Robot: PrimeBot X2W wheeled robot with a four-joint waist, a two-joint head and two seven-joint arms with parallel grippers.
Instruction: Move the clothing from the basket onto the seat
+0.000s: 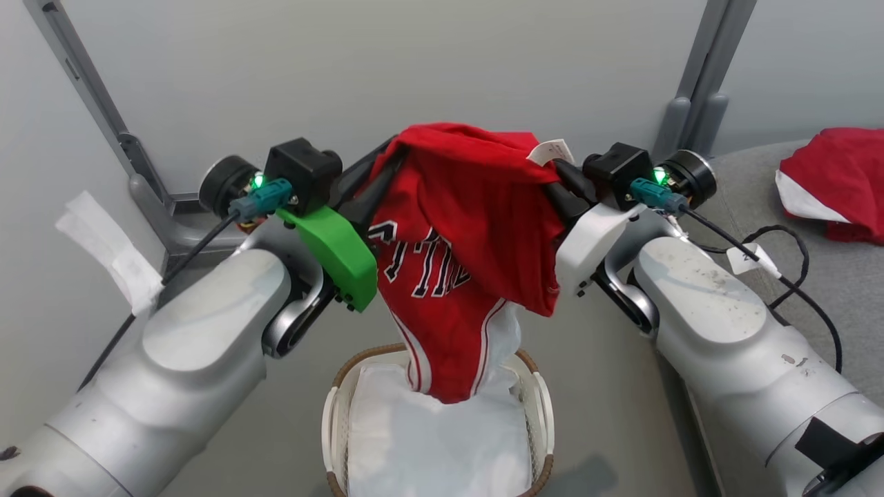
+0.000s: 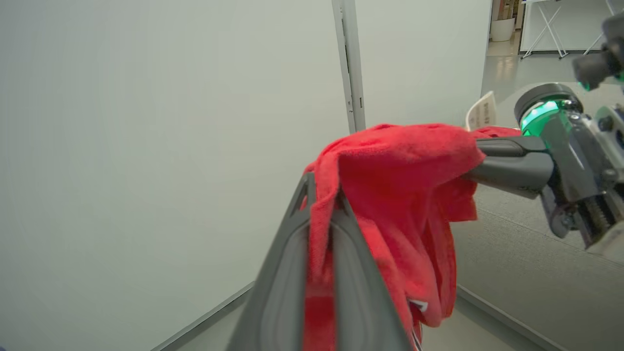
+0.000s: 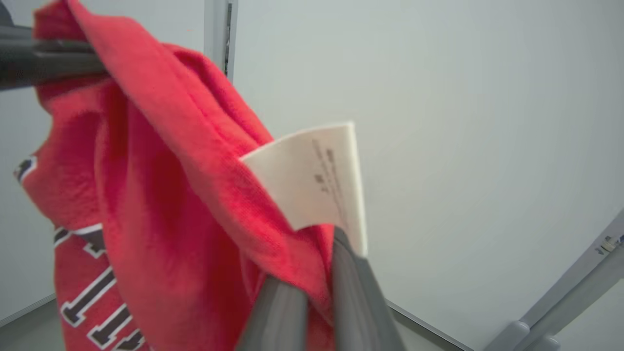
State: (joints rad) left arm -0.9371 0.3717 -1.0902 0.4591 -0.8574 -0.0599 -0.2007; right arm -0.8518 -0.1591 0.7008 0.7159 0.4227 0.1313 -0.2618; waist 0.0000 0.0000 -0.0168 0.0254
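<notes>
Jaws of left gripper [image 1: 383, 169] and right gripper [image 1: 558, 172] clamped the jersey [image 1: 469, 221] slung between them, mid-lift; swinging it to the seat [image 1: 856, 290] seemed next.

Looks like a robot lab or test bay, not anyone's home. Boxed in by plain pale partition panels [image 1: 387, 62] on grey metal posts [image 1: 699, 69], with bare grey floor [image 1: 608, 386], white paper [image 1: 110, 248] stuck to one arm's cable, and folding table legs [image 2: 551, 24] out past the gap. Feels staged too, going by the laundry basket [image 1: 542, 407] plonked straight on that floor.
</notes>
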